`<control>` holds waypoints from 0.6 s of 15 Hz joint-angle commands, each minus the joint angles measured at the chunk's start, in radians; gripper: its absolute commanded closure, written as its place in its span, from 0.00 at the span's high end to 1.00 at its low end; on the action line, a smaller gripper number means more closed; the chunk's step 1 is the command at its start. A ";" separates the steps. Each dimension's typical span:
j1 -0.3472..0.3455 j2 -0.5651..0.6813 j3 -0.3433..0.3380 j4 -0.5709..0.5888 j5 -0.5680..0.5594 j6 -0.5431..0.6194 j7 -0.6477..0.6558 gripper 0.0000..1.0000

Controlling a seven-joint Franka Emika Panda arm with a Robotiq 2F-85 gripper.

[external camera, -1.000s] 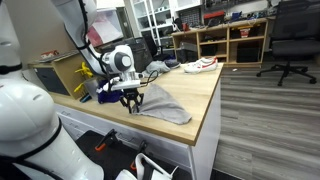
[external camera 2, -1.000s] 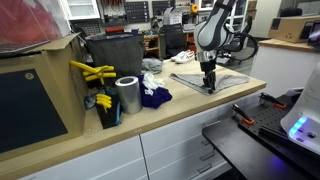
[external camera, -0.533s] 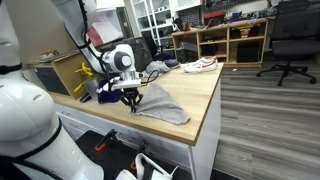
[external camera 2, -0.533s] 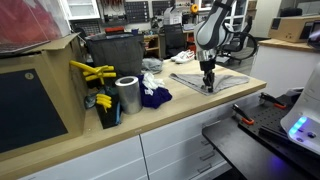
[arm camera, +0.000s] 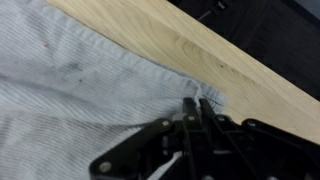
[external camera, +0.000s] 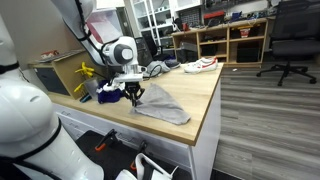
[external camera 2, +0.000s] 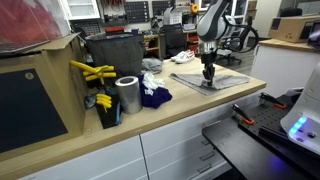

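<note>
Hand state: the hand (arm camera: 195,105) is clenched, its fingertips pressed together on a pinched fold of the grey cloth (arm camera: 80,90).
Hand position: it is held upright over the cloth's edge in both exterior views (external camera: 133,97) (external camera 2: 208,73), on the side of the cloth nearer the silver can (external camera 2: 127,95).
Cloth location: the grey cloth (external camera 2: 232,80) lies spread on the worktop (external camera 2: 170,115), well apart from the silver can, towards the worktop's far end.
Cloth handling: judged soft, light and limp; sagging and dragging are to be expected when it is lifted from a single point. No breakage risk is judged.
Grasp point: the hemmed edge seen in the wrist view is judged best, since the doubled fabric gives the fingertips more to bite on.
Surface: a pale wooden worktop (arm camera: 170,45), smooth and flat; little friction against the cloth is expected.
Near the can: a dark blue rag (external camera 2: 153,96) lies just beside the silver can; yellow tools (external camera 2: 90,72) are seen behind it.
Room: a workshop with shelving (external camera: 235,40), an office chair (external camera: 290,40) and a grey plank floor (external camera: 270,120), all well apart from the can.
</note>
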 commanded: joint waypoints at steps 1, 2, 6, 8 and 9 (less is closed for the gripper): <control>-0.028 -0.082 -0.030 0.024 0.051 -0.080 -0.047 0.02; -0.030 -0.091 -0.043 0.034 0.046 -0.084 -0.041 0.02; -0.026 -0.072 -0.090 0.084 -0.012 -0.039 0.006 0.02; -0.027 -0.045 -0.108 0.127 -0.036 -0.036 0.028 0.02; -0.028 -0.034 -0.116 0.147 -0.048 -0.037 0.042 0.02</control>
